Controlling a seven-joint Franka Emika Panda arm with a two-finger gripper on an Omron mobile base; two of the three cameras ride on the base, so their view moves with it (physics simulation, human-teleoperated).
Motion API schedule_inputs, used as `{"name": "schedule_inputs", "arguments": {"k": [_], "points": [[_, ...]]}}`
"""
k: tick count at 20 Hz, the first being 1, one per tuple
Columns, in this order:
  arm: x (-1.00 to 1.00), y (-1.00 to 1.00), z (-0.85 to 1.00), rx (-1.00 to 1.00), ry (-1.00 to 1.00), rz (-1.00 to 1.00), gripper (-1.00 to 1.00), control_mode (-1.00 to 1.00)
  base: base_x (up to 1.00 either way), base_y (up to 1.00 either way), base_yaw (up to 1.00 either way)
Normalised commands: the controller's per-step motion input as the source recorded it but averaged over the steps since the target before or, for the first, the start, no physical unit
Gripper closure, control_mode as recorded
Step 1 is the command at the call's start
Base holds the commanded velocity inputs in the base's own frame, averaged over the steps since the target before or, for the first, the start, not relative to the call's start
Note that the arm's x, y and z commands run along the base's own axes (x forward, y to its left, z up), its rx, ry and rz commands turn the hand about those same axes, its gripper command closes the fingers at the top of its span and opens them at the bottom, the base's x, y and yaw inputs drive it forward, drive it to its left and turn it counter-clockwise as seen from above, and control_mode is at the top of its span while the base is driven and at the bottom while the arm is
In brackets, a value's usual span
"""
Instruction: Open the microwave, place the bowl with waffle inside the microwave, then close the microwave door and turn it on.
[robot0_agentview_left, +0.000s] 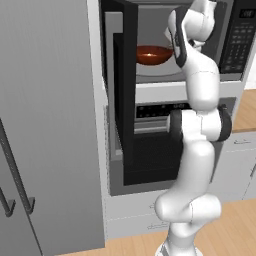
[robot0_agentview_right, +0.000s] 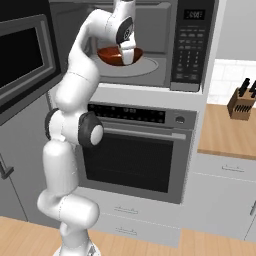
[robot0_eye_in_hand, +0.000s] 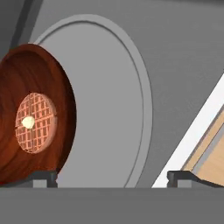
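We see the microwave (robot0_agentview_right: 145, 45) with its cavity exposed and the microwave door (robot0_agentview_left: 125, 100) swung wide toward nine o'clock in the left base view. Inside, the bowl with waffle (robot0_eye_in_hand: 30, 118) sits on the round glass turntable (robot0_eye_in_hand: 109, 105), toward the plate's nine o'clock edge in the hand view. The waffle (robot0_eye_in_hand: 36, 122) lies flat in the bowl's middle with a pale dab on it. Our gripper (robot0_eye_in_hand: 111, 177) has its fingers spread wide apart, clamped on nothing; one fingertip (robot0_eye_in_hand: 41, 177) shows just below the bowl's rim, the other at five o'clock. Below the microwave sits the steel oven (robot0_agentview_right: 135, 150).
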Motion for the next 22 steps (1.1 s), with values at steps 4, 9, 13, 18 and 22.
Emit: {"name": "schedule_inputs", "arguments": {"k": [4, 9, 13, 18, 22], "points": [[-0.76, -0.22, -0.09, 0.11, -0.27, 0.04, -1.0, -1.0, 0.0, 0.0, 0.0], [-1.0, -0.15, 0.0, 0.02, -0.18, 0.07, -1.0, -1.0, 0.0, 0.0, 0.0], [-1.0, -0.12, 0.02, -0.04, -0.1, 0.12, -1.0, -1.0, 0.0, 0.0, 0.0], [-1.0, -0.14, 0.01, -0.18, -0.14, 0.17, -1.0, -1.0, 0.0, 0.0, 0.0], [-1.0, 0.0, 0.35, -0.27, -0.19, 0.18, -1.0, -1.0, 0.0, 0.0, 0.0]]}}
